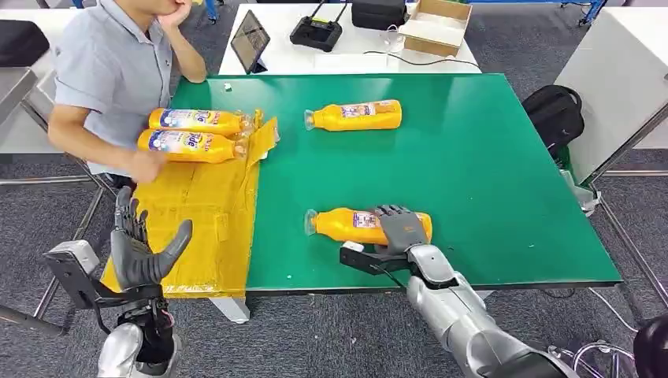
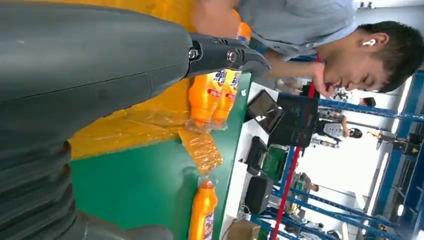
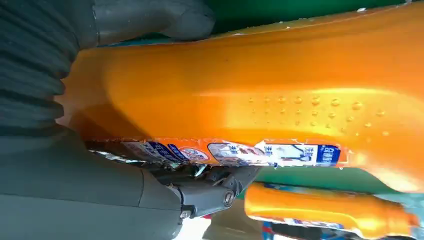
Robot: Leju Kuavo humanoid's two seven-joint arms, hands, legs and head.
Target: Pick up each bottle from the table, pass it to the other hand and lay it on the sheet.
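Observation:
Near the table's front edge an orange bottle lies on its side on the green mat, cap to the left. My right hand is wrapped over its base end, thumb on one side and fingers on the other. A second orange bottle lies farther back on the mat. Two more bottles lie side by side at the far end of the yellow sheet. My left hand is raised over the sheet's near end, fingers spread and holding nothing.
A person in a grey shirt sits at the table's far left, one hand resting on the sheet beside the two bottles. Behind the green table, a white table carries a tablet, a controller and a cardboard box. A black backpack sits to the right.

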